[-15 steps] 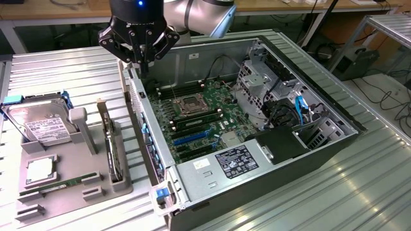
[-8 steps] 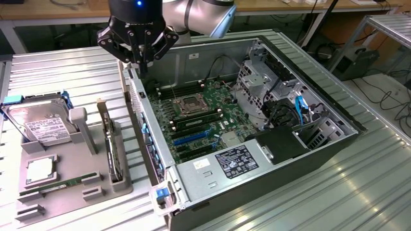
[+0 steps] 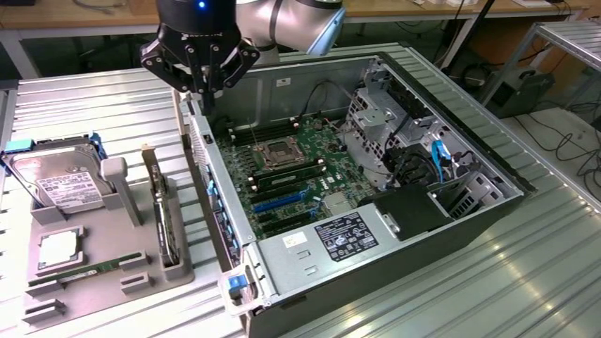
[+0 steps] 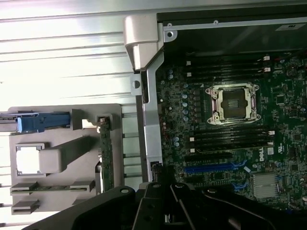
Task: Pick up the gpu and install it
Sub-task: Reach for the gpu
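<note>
The gpu [image 3: 163, 215] is a slim dark card standing on edge in a slot of the grey holder tray [image 3: 112, 282], its metal bracket at the far end. In the wrist view the gpu [image 4: 106, 153] appears edge-on in that tray. My gripper [image 3: 202, 90] hangs shut and empty above the far corner of the open computer case [image 3: 225, 211], well beyond the card and apart from it. Its dark fingers [image 4: 158, 191] show over the case wall. The motherboard [image 3: 291, 176] lies exposed with blue expansion slots [image 4: 211, 167].
On the tray lie a silver hard drive [image 3: 58, 184] with a white label, a CPU [image 3: 58, 250] and a green RAM stick [image 3: 84, 271]. Drive cages and cables [image 3: 413, 148] fill the case toward the exterior view's right. Ribbed metal table [image 3: 94, 105] surrounds everything.
</note>
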Motion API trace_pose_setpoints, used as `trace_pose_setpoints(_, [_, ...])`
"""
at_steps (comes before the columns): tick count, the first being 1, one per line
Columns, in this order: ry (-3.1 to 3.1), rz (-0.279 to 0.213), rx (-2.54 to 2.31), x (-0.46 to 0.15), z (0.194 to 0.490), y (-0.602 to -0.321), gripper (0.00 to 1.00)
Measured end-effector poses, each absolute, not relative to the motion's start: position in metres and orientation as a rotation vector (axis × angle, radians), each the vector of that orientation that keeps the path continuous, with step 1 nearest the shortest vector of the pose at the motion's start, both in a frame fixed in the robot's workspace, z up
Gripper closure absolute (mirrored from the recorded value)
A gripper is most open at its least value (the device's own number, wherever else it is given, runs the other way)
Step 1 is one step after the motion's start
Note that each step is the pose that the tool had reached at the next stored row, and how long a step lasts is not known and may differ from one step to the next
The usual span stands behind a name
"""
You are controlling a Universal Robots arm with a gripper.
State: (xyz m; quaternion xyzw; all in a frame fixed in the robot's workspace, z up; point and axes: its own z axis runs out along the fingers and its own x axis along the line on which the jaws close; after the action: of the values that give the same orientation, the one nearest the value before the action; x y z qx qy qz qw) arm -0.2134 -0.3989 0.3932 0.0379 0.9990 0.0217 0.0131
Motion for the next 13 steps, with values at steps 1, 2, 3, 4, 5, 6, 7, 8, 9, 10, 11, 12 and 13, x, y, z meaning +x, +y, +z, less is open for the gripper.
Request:
trace_pose_setpoints(1, [3.112,0.068,0.118,-0.2136,0.3932,-0.3989,0.89])
trace_pose_setpoints(2, [3.112,0.068,0.118,-0.2138,0.3932,-0.3989,0.89])
trace_pose_setpoints(3, [3.112,0.068,0.118,-0.2141,0.3932,-0.3989,0.89])
trace_pose_setpoints(4, [3.112,0.068,0.118,-0.2143,0.3932,-0.3989,0.89])
trace_pose_setpoints(5, [3.112,0.068,0.118,-0.2146,0.3932,-0.3989,0.89])
trace_pose_setpoints(6, [3.112,0.068,0.118,-0.2149,0.3932,-0.3989,0.89])
trace_pose_setpoints(7, [3.112,0.068,0.118,-0.2154,0.3932,-0.3989,0.89])
trace_pose_setpoints(8, [3.112,0.068,0.118,-0.2157,0.3932,-0.399,0.89])
trace_pose_setpoints(9, [3.112,0.068,0.118,-0.216,0.3932,-0.3989,0.89])
trace_pose_setpoints(10, [3.112,0.068,0.118,-0.2162,0.3932,-0.3989,0.89])
trace_pose_setpoints(11, [3.112,0.068,0.118,-0.2165,0.3932,-0.3989,0.89])
trace_pose_setpoints(12, [3.112,0.068,0.118,-0.2167,0.3932,-0.3989,0.89])
trace_pose_setpoints(13, [3.112,0.068,0.118,-0.2169,0.3932,-0.399,0.89])
